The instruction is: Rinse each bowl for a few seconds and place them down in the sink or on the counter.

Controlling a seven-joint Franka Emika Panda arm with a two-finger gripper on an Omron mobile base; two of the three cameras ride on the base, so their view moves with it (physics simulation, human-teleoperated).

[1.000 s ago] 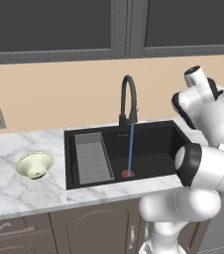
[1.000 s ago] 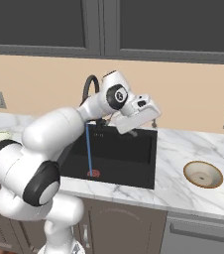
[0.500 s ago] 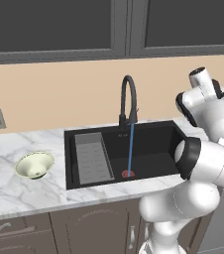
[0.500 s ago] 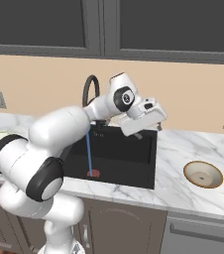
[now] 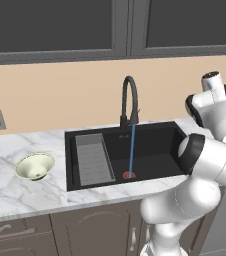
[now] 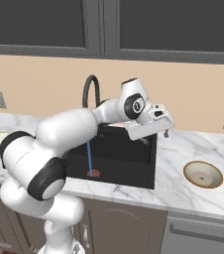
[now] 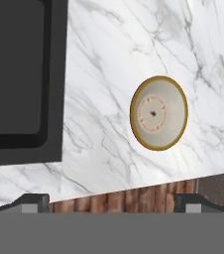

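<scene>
Water is seen running from the faucet (image 5: pixel 129 100) into the sink (image 5: pixel 155 145), evidently ready for rinsing. The end effector (image 6: pixel 156 130) is held with fingers spread, empty, above the tabletop (image 7: pixel 109 59), presumably for approaching the beige bowl (image 7: pixel 158 112) lying right of the sink. The cream-green bowl (image 5: pixel 34 166) rests on the left side.

The marble desk (image 6: pixel 183 196) is seen below the end effector (image 6: pixel 156 130); a beige bowl (image 7: pixel 158 113) rests beyond it, a cream-green bowl (image 5: pixel 34 166) far off.
</scene>
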